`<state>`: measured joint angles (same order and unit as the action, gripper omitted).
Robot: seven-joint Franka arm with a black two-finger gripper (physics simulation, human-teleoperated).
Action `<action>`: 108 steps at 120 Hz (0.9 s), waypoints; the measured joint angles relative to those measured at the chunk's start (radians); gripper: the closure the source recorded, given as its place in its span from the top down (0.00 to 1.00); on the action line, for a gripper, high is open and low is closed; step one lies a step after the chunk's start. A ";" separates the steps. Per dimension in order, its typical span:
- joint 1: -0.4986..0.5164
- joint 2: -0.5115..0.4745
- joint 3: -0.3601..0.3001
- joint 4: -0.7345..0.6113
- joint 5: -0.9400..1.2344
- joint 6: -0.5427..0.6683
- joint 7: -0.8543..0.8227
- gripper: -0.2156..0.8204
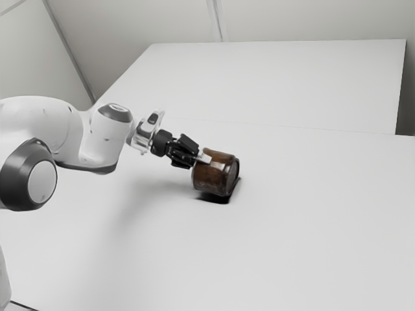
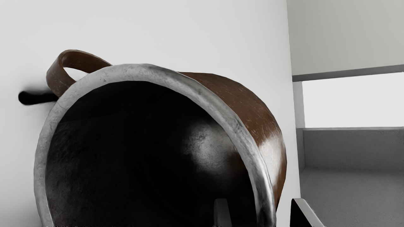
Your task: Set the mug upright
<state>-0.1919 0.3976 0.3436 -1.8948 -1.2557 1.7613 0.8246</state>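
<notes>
My black two-finger pincer (image 2: 260, 201) stood parted across the grey metal rim (image 2: 202, 94) of the brown cylindrical mug (image 1: 213, 176), sideways on the flat white worktop (image 1: 292, 227), grip and righting undone.

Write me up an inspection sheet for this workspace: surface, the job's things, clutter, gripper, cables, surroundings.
Surface: pale table, dark shadow under the mug.
Job's things: brown mug tipped on its side, mouth toward the gripper; handle seen in the wrist view.
Clutter: nothing seen.
Gripper: open, one fingertip apparently inside the mouth, the other outside the wall, with a gap.
Cables: none identifiable; a thin dark line at the exterior view's lower left is unclear.
Surroundings: pale walls.
</notes>
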 joint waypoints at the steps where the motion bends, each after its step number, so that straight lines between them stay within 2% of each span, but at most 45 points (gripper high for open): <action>1: 0.000 0.000 0.000 -0.002 -0.002 -0.001 0.000 0.25; 17: 0.000 0.000 0.000 -0.017 -0.029 -0.010 0.005 0.15; 36: -0.001 -0.009 -0.001 -0.029 -0.058 -0.014 0.016 0.08; 77: 0.000 -0.066 0.002 -0.043 -0.059 -0.007 0.024 0.05; 108: 0.000 -0.186 0.003 -0.094 0.081 0.130 -0.077 0.05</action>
<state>-0.1923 0.2117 0.3468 -1.9891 -1.1750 1.8913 0.7477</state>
